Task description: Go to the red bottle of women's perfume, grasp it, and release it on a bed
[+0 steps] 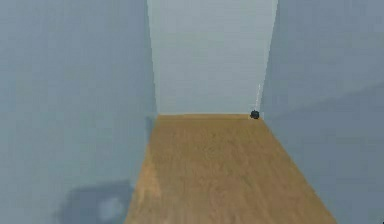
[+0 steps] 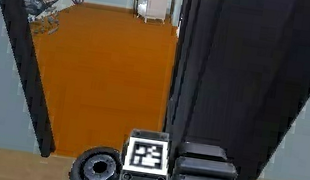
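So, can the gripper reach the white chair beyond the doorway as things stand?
Probably not. The gripper lies at the arm side view's bottom edge, while the white chair stands far across the orange floor. Nothing stands between them, but driving closer would likely be needed first.

Black ribbed arm (image 2: 207, 173), 1 white black-marked square (image 2: 150, 156), a round black hub (image 2: 99, 171).

No text, number or sign can be read.
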Robot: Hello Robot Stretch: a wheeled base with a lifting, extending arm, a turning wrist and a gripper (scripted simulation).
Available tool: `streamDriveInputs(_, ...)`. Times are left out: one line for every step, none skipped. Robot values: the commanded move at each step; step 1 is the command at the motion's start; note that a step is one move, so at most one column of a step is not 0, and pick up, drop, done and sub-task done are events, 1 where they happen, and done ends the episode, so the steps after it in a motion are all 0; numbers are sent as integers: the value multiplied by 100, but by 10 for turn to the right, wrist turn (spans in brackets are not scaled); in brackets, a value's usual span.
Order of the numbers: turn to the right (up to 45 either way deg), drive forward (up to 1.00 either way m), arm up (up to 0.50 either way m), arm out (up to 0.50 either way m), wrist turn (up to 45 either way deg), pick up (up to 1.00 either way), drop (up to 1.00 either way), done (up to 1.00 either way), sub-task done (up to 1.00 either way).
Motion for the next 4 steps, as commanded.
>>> streamDriveInputs(150,0,0,0,0,0,0,0,0)
streamDriveInputs(0,40,0,0,0,0,0,0,0)
streamDriveInputs(450,0,0,0,0,0,0,0,0)
streamDriveInputs(270,0,0,0,0,0,0,0,0)
